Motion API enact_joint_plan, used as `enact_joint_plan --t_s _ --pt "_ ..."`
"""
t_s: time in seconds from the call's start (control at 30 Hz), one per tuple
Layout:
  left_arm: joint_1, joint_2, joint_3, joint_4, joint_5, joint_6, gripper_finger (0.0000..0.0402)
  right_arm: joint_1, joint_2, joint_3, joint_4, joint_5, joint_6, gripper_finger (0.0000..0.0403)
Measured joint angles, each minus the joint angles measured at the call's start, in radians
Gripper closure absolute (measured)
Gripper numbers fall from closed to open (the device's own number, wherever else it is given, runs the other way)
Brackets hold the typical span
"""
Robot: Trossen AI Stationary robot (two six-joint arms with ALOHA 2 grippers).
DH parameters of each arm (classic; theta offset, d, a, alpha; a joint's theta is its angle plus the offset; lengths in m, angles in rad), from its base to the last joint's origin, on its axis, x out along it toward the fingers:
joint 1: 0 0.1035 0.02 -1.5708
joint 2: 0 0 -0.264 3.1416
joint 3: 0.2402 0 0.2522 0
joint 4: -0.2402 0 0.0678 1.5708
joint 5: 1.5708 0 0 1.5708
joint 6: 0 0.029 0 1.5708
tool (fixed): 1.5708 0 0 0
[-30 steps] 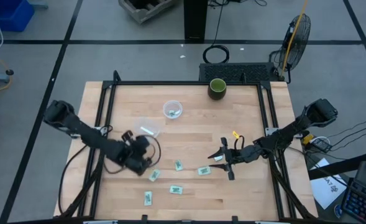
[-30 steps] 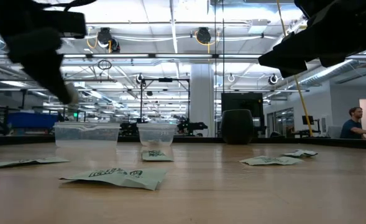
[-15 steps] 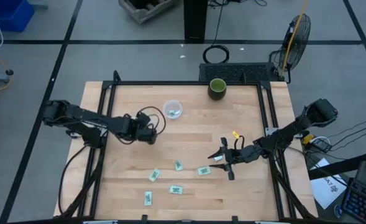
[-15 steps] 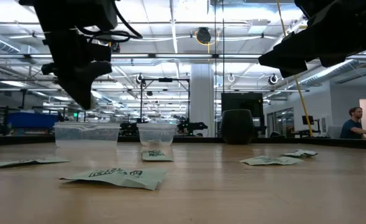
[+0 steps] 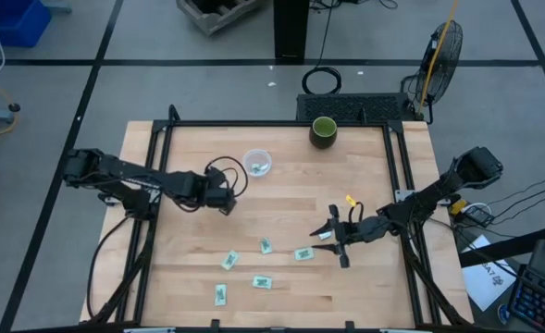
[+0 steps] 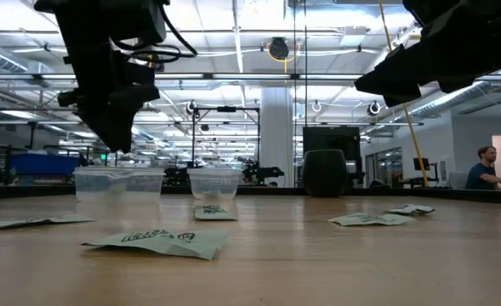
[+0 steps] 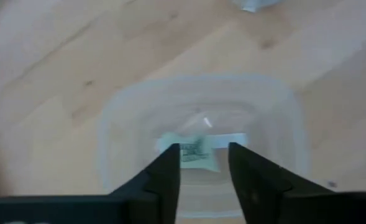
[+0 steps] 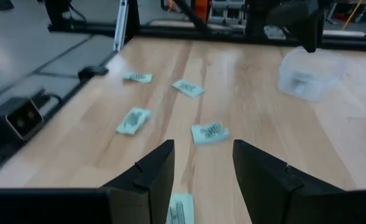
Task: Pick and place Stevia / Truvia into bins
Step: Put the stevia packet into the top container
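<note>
The left gripper (image 5: 224,198) hangs over the clear tub (image 7: 201,134), which sits on the wooden table (image 5: 291,176) at about ten o'clock from the table's middle. In the left wrist view its two dark fingers (image 7: 167,177) stand a narrow gap apart with nothing between them, and one Stevia sachet (image 7: 192,151) lies flat on the tub's floor, directly below that gap.

The round cup (image 5: 257,163) stands just at one o'clock of the left gripper and holds a sachet of its own.

The right gripper (image 5: 332,239) hovers at about four o'clock from the table's middle, fingers parted and empty. A sachet (image 5: 303,253) lies just at eight o'clock of it. Four more sachets (image 5: 244,271) are scattered toward six and seven o'clock of the table.

A dark green cup (image 5: 324,131) stands at the twelve o'clock edge.
</note>
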Motion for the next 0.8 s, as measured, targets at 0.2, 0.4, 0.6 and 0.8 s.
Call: enact_joint_plan --t_s 0.2,0.4,0.6,0.8 --pt "-0.091 0.0 0.0 0.257 0.001 0.074 0.0206 0.0 0.0 0.0 -0.121 0.007 -0.041 0.0248" --pt "-0.2 0.0 0.0 0.654 -0.008 0.195 0.0192 0.008 -0.001 0.0 -0.246 0.181 -0.033 0.0248" --pt "-0.302 0.0 0.0 0.988 -0.042 0.367 0.02 0.008 0.0 0.0 -0.413 0.189 0.185 0.0248" --pt "-0.374 0.001 0.0 1.104 -0.113 0.47 0.0202 0.057 0.043 0.0 -0.419 0.187 0.216 0.0248"
